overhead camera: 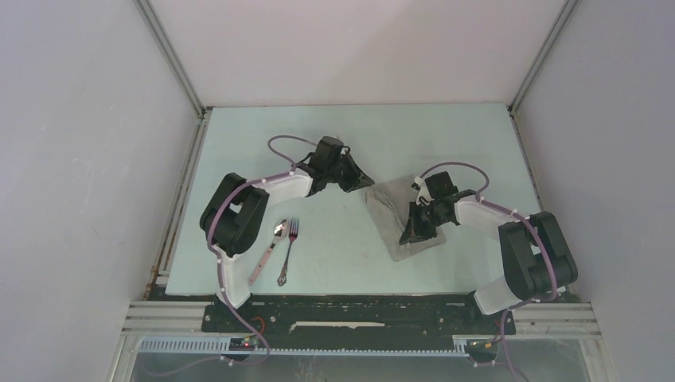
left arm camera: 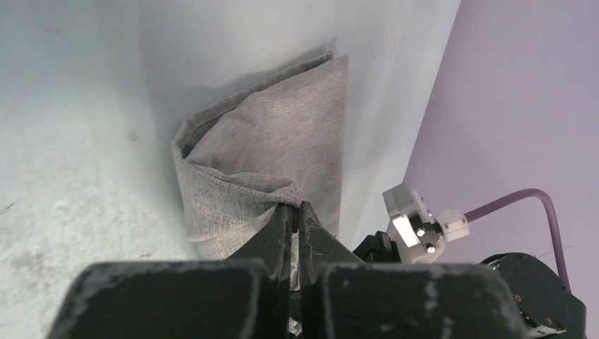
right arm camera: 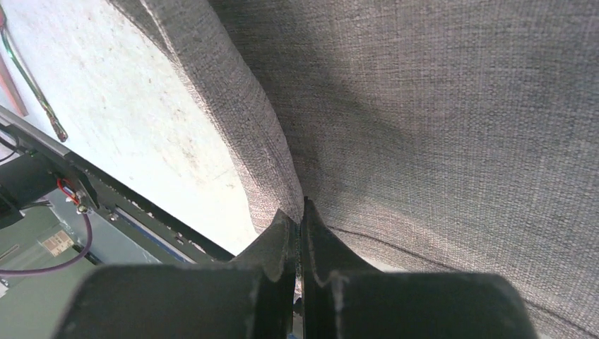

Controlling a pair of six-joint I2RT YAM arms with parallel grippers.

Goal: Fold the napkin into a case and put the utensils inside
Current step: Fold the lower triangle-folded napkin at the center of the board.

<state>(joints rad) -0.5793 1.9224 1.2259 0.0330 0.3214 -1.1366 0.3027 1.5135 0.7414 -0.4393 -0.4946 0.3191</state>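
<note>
The folded napkin [overhead camera: 392, 208] lies right of centre on the desk [overhead camera: 334, 135]. The spoon [overhead camera: 269, 248] and fork [overhead camera: 288, 248] lie side by side at near left, spoon leftmost, well apart from it. The left hand [overhead camera: 362, 183] meets its far-left corner, the right hand [overhead camera: 415, 236] its near edge.

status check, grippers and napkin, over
Left gripper shut on napkin far corner. Right gripper shut on its near edge. Spoon and fork lying clear, off left. Nothing blocking.

The grey woven cloth napkin [right arm camera: 438, 106] pinched in the black plastic right hand [right arm camera: 300, 212] looks matt and coarse-grained. The hand itself is dull and scuffed pale. Left of it, the pale blue-green worktop [right arm camera: 141, 106] is matt and faintly pitted, and the slim all-metal fork [overhead camera: 287, 253] is shiny.
</note>
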